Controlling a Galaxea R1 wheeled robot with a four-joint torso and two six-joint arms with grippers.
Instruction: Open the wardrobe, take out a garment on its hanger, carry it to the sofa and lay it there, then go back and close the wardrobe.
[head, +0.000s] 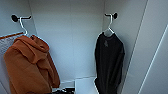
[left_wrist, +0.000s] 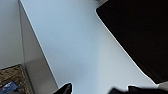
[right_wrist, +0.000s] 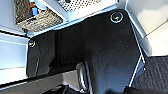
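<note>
- Wardrobe (head: 72, 37) already open, white inside bare to the head view; first step judged done, taking-out not yet.
- Garment (head: 109, 62) on the right side of the interior, hung from a white hanger (head: 109, 27) hooked over a black peg (head: 115, 15) on the side wall. Kept well apart from the rust-orange hooded garment (head: 27, 67) on the opposite peg, so reachable without disturbing that one.
- Hung high by the hook, hence free to be lifted off by the hanger rather than pulled by the cloth.
- From the head view: both pegs, both hangers, the full drop of the black fabric down toward the wardrobe floor.
- From the left wrist view: a close look at the black fabric's edge against the white inner panel (left_wrist: 82, 50), which suggests the left arm raised beside the garment, near but apparently not touching. Also a woven basket (left_wrist: 11, 77) low in a corner.
- From the right wrist view: mostly the robot's own dark plate, with a wicker basket (right_wrist: 35, 17) beyond it; probably that arm held low, away from the clothes.
- Left claw (left_wrist: 91, 90): dark shapes at the frame edge, apart, the claw open. Nothing visibly clamped.
- Right claw: likewise open.
</note>
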